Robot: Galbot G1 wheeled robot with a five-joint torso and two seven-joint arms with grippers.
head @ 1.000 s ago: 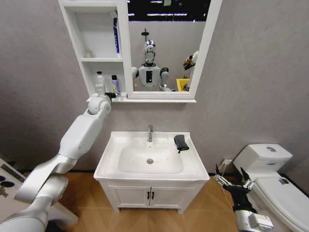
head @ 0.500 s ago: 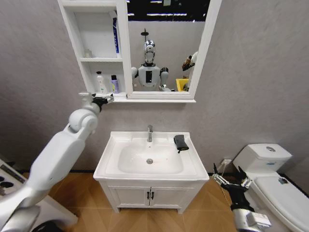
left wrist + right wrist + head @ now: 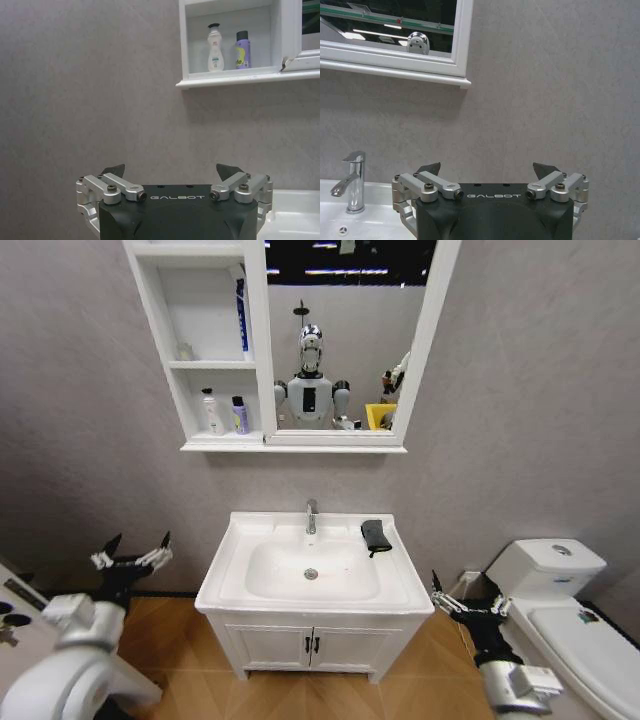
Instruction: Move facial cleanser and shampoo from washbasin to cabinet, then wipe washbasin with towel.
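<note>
Left gripper (image 3: 133, 555) had dropped from the cabinet (image 3: 205, 345), fingers apart; two bottles (image 3: 224, 413) stood in its lowest compartment. Right gripper (image 3: 470, 602) hung spread.

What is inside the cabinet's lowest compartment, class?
In the cabinet, the lowest compartment holds a white bottle and a purple bottle, side by side. The corner behind them is hidden.

You are looking at an evenly, softly lit room; light is coming from above, with ceiling strips reflecting in the mirror (image 3: 335, 300). The washbasin (image 3: 312, 570) is glowing bright white and losing a little surface detail. A soft shadow is falling on the wall under the cabinet (image 3: 205, 350) ledge. Straight lines are bowing toward the head view's edges. Both wrist views are staying sharp.
</note>
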